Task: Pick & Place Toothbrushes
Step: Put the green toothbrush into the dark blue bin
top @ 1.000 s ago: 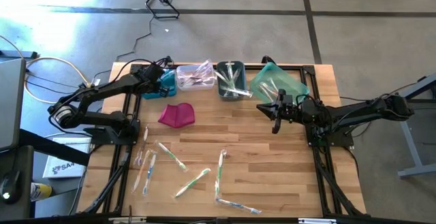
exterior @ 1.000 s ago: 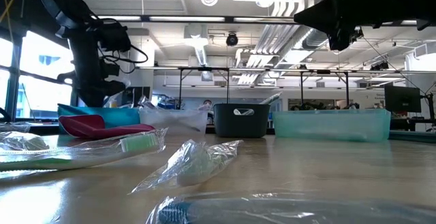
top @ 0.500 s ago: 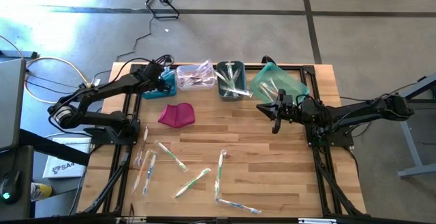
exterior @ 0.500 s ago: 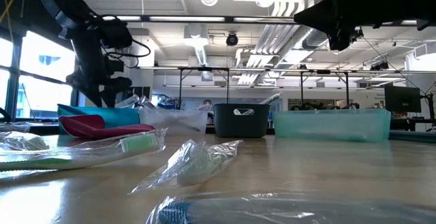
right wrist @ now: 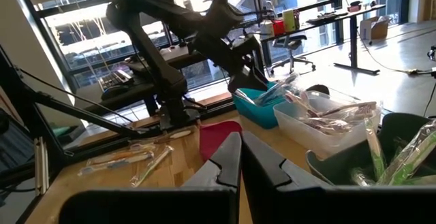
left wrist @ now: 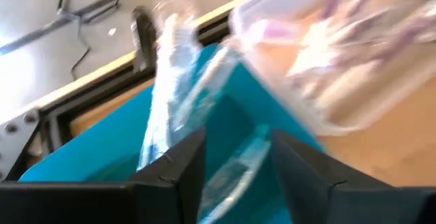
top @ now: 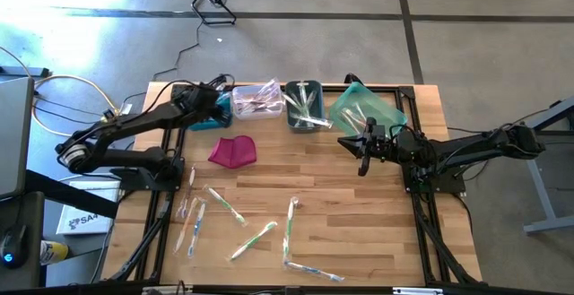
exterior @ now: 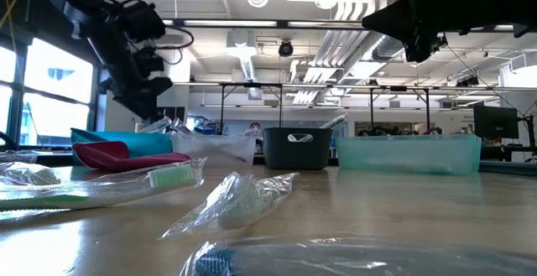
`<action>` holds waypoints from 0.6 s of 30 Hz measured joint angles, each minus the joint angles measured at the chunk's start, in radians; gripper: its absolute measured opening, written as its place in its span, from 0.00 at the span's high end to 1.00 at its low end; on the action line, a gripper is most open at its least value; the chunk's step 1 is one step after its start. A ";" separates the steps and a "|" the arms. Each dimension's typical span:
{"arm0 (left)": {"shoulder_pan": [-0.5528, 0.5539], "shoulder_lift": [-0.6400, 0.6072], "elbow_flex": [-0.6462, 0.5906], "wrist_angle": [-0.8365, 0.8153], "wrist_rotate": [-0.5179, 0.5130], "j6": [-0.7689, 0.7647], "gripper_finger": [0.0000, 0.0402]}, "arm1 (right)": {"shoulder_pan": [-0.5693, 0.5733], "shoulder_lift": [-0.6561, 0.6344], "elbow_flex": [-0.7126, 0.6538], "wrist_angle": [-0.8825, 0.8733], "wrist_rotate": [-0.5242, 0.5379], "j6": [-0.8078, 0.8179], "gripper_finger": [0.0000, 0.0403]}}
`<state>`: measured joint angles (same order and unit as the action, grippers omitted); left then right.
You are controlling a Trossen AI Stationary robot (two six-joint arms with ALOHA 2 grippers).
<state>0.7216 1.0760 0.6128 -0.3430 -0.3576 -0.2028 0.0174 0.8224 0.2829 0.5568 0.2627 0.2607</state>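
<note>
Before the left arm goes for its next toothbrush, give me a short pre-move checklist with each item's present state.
1. Left tool open over the blue bin: ok; its fingers stand apart.
2. Nothing held between those fingers: ok; wrapped toothbrushes lie in the bin beyond them.
3. Right tool out of the way: ok; it hangs shut above the table by the teal bin.
4. Toothbrushes left to pick: ok; several loose toothbrushes lie on the table's near half.
5. Magenta pouch off the path to them: cannot tell; it lies between the bins and the loose ones.
</note>
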 joint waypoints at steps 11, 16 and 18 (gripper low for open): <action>-0.205 -0.200 0.000 -0.011 0.017 0.038 0.84 | 0.000 0.000 0.000 -0.011 -0.005 -0.002 0.99; -0.305 -0.251 0.000 -0.011 0.103 0.038 0.85 | 0.000 0.001 0.000 -0.035 -0.004 -0.003 0.99; -0.343 -0.257 0.000 -0.004 0.146 0.025 0.85 | 0.000 0.002 0.000 -0.046 -0.004 -0.003 0.99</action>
<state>0.3787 0.8191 0.6128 -0.3471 -0.2121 -0.1779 0.0174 0.8242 0.2829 0.5104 0.2587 0.2577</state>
